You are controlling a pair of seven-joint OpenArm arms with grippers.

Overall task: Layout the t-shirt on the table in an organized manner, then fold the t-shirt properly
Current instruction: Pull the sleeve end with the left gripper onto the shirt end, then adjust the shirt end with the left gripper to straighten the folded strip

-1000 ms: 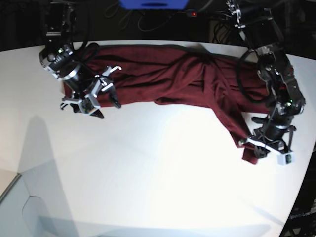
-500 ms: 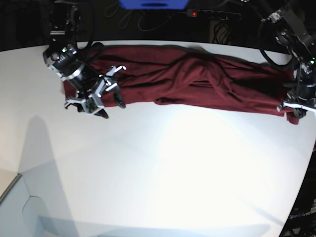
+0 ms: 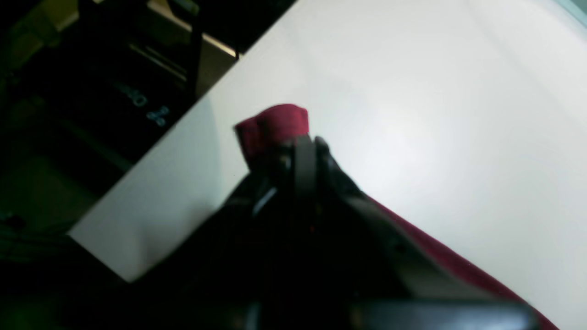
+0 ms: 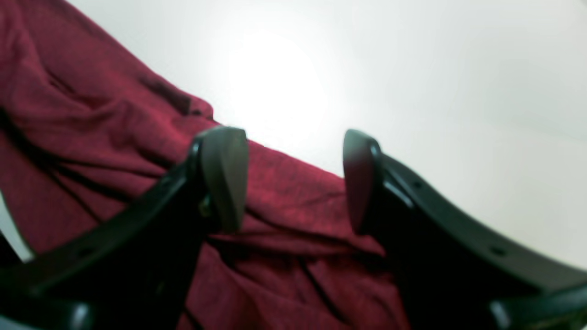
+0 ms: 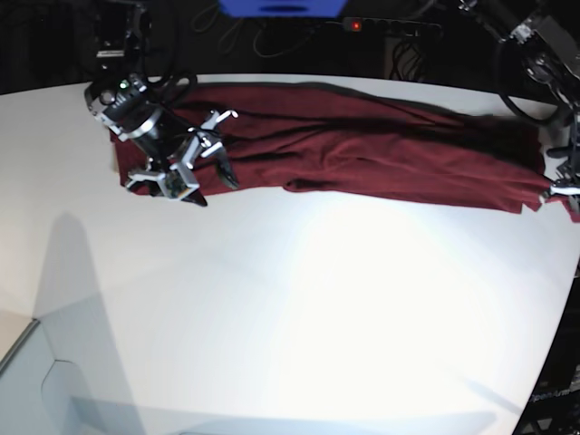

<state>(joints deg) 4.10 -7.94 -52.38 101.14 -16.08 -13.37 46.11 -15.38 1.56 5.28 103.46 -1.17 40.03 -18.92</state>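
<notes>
The dark maroon t-shirt (image 5: 362,149) lies stretched in a long wrinkled band across the far side of the white table (image 5: 299,308). At the right end my left gripper (image 5: 562,192) is shut on a corner of the cloth; in the left wrist view the shut left gripper (image 3: 305,146) pinches a small tab of the t-shirt (image 3: 273,123) well above the table (image 3: 435,114). My right gripper (image 5: 201,168) hovers open over the shirt's left end. In the right wrist view, my right gripper (image 4: 293,178) holds nothing, with the t-shirt (image 4: 91,114) bunched below it.
The table's right edge (image 3: 151,151) runs close beside the left gripper, with dark floor beyond it. A blue object (image 5: 281,7), a power strip with a red light (image 5: 355,25) and cables sit behind the far edge. The table's curved front edge (image 5: 544,372) is at the lower left.
My left gripper has carried the shirt's corner right and away from the front, pulling the draped cloth out into a long flat band. The right gripper stayed open and shifted slightly.
</notes>
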